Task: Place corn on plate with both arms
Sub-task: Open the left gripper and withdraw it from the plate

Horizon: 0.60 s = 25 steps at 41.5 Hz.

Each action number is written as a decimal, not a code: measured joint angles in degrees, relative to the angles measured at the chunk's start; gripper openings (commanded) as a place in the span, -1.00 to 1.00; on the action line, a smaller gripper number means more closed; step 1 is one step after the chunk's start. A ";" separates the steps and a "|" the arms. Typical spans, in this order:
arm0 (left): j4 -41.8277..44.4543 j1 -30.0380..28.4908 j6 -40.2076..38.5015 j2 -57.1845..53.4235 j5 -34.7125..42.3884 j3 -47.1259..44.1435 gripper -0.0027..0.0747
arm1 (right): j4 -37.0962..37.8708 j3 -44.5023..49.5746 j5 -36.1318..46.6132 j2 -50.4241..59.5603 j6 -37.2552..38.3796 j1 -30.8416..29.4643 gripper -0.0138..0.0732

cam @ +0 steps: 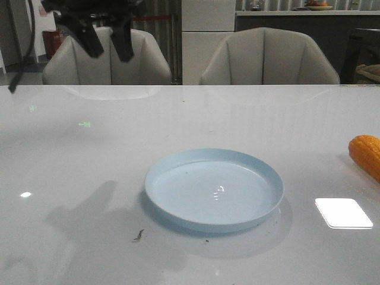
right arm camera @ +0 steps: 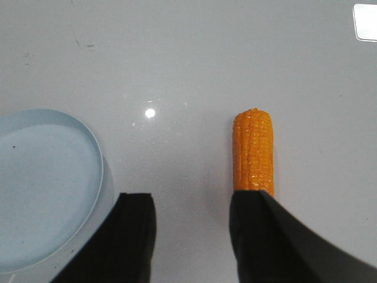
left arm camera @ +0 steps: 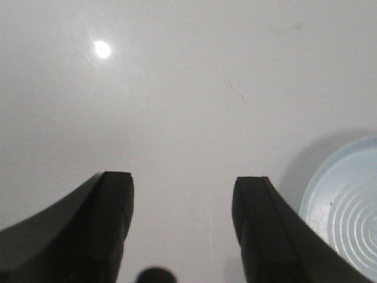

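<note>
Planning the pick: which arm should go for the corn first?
Right. The corn lies on the table at the far right, off the plate, and the open right gripper is beside it. The open left gripper hangs high at far left.

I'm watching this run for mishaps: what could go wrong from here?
The corn lies on the table beside one finger of the open right gripper, not between the two. A descent from here might press on it or roll it. It also lies to the right of the plate, so a nudge might send it farther away.
</note>
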State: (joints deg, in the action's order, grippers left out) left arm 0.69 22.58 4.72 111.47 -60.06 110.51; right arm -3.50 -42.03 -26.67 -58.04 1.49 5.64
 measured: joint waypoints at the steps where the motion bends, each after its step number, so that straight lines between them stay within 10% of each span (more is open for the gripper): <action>1: 0.35 -0.14 0.00 -0.97 0.86 0.03 0.21 | 0.00 0.00 0.00 0.00 0.00 0.00 0.27; 13: 1.98 -6.52 0.00 -16.15 11.16 -9.81 0.21 | 0.00 0.00 -0.33 0.00 0.00 0.00 0.27; 25: 1.36 -15.92 -0.45 -34.82 27.22 -41.85 0.21 | 0.25 0.00 -3.50 0.00 0.41 0.00 0.28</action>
State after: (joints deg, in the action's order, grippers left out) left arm 2.06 6.66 4.27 76.65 -32.84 68.66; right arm -3.25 -42.03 -30.17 -58.04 1.90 5.64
